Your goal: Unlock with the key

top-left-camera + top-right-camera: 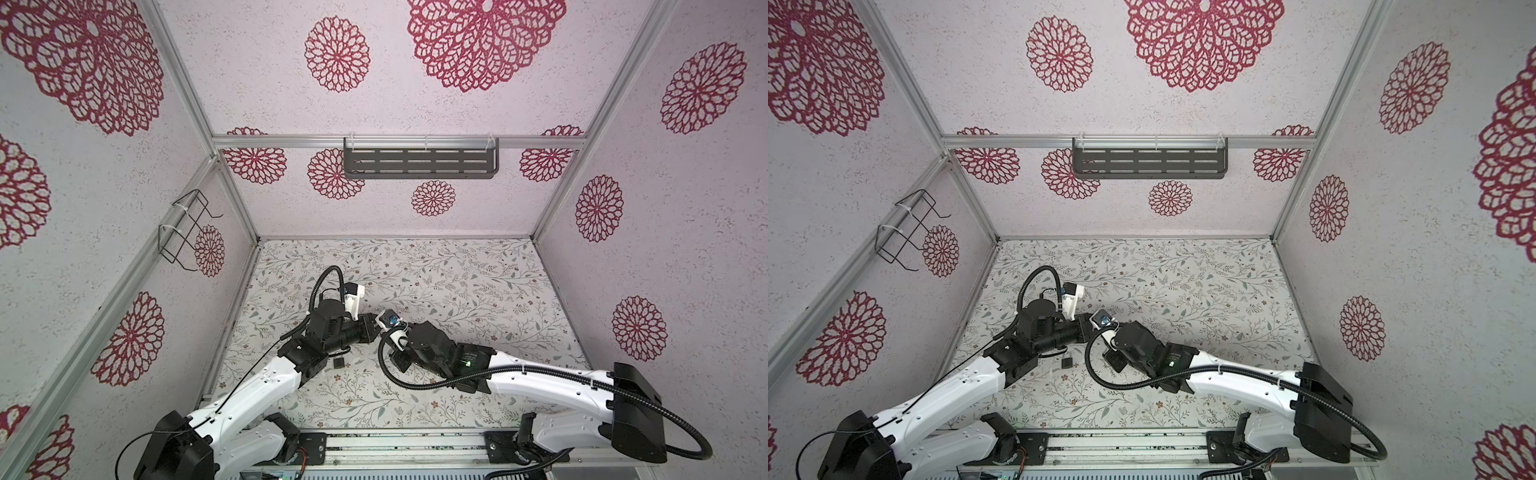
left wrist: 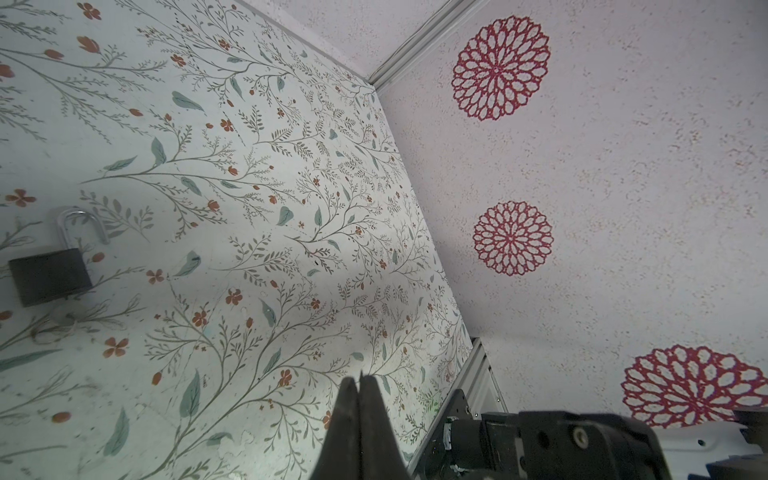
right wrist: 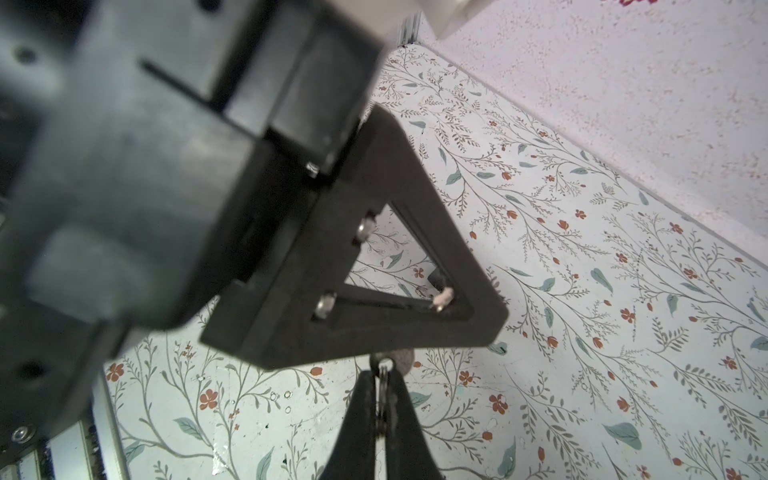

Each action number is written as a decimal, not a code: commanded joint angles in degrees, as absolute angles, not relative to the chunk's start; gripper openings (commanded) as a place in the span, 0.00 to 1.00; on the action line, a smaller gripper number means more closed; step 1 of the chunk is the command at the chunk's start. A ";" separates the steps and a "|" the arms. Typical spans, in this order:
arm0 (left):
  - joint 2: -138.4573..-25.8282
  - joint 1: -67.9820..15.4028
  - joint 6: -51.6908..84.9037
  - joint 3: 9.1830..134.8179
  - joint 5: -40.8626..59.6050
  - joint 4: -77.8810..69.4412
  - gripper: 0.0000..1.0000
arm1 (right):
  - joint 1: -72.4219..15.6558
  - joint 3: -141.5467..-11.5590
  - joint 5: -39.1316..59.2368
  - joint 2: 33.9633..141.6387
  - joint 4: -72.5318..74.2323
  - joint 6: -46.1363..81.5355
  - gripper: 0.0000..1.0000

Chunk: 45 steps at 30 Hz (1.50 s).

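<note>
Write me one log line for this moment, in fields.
left gripper: shut | right gripper: shut on key | padlock: on table, not held

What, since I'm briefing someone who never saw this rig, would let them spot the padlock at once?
Start at the floral tabletop, then the gap near its front where the two arms nearly meet. The padlock lies flat there, close by the left arm: a small dark square body with a silver shackle, the only dark block on the pale pattern.

White-and-black left arm (image 1: 963,380) and right arm (image 1: 1237,374) meet above a floral-patterned surface (image 1: 1204,291); a small black padlock (image 1: 1066,362) lies on it between them
</note>
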<state>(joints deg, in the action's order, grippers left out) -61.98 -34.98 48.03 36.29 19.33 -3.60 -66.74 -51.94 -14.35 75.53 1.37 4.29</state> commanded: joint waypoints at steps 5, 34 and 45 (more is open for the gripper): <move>-60.52 -35.24 46.80 37.68 17.64 -3.87 0.00 | -66.45 -53.96 -15.51 73.78 1.71 3.67 0.25; -58.18 -35.24 43.13 33.40 18.28 -30.61 0.00 | -47.89 -40.59 26.69 68.40 40.96 42.70 0.34; -58.51 -35.26 43.24 32.60 20.00 -33.92 0.00 | -46.41 -41.26 29.57 71.55 45.02 44.98 0.26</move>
